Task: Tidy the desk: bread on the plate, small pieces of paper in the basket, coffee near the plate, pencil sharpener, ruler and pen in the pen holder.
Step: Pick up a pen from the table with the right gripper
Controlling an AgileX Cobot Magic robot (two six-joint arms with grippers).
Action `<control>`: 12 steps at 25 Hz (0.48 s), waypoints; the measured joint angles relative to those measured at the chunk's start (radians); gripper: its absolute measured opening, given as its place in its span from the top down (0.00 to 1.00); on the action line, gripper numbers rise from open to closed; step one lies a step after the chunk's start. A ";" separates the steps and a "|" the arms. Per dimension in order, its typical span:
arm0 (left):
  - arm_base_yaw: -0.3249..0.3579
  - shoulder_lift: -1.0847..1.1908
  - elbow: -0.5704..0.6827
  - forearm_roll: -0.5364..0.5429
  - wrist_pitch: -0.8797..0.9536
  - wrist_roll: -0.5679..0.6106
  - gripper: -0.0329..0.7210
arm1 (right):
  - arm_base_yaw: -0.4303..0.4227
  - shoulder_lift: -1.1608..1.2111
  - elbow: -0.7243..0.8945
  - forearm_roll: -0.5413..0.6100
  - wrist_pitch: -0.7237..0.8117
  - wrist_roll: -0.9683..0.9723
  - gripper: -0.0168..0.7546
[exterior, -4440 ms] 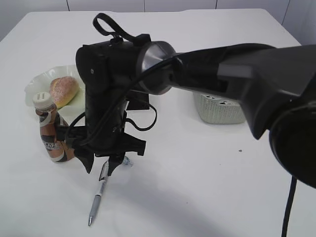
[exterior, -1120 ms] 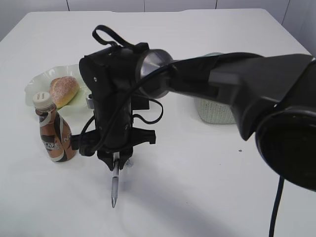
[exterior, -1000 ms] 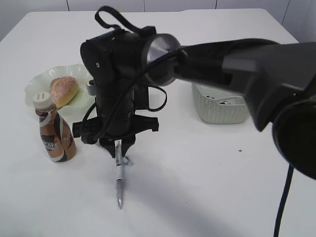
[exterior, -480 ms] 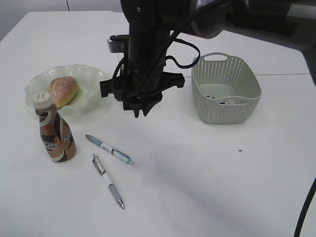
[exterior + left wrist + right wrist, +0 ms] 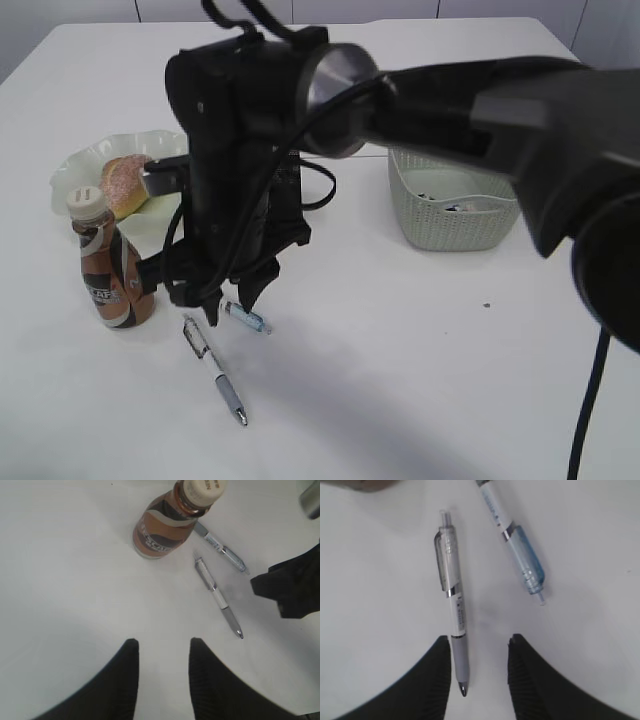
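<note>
Right wrist view showed the right gripper (image 5: 479, 672) open and empty above two pens (image 5: 455, 605) on the desk (image 5: 580, 555), positioned to pick one; the left gripper (image 5: 161, 652) hung open too.

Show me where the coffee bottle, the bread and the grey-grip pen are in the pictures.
coffee bottle (image 5: 110, 285), exterior view, on the brown-and-white label.
bread (image 5: 122, 183), exterior view, on the speckled top, on the part left of the arm.
grey-grip pen (image 5: 456, 611), right wrist view, on the white middle of the barrel.
</note>
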 joint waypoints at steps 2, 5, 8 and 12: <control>0.000 0.000 0.000 0.000 -0.002 0.000 0.62 | 0.017 0.026 0.000 0.004 0.000 -0.002 0.59; 0.000 0.000 0.000 0.000 -0.002 0.000 0.62 | 0.031 0.051 0.000 0.014 0.000 -0.002 0.56; 0.000 0.000 0.000 0.001 -0.002 0.000 0.62 | 0.033 0.071 0.000 0.020 -0.002 0.000 0.56; 0.000 0.000 0.000 0.004 -0.002 0.000 0.62 | 0.034 0.090 0.000 0.020 -0.002 0.016 0.56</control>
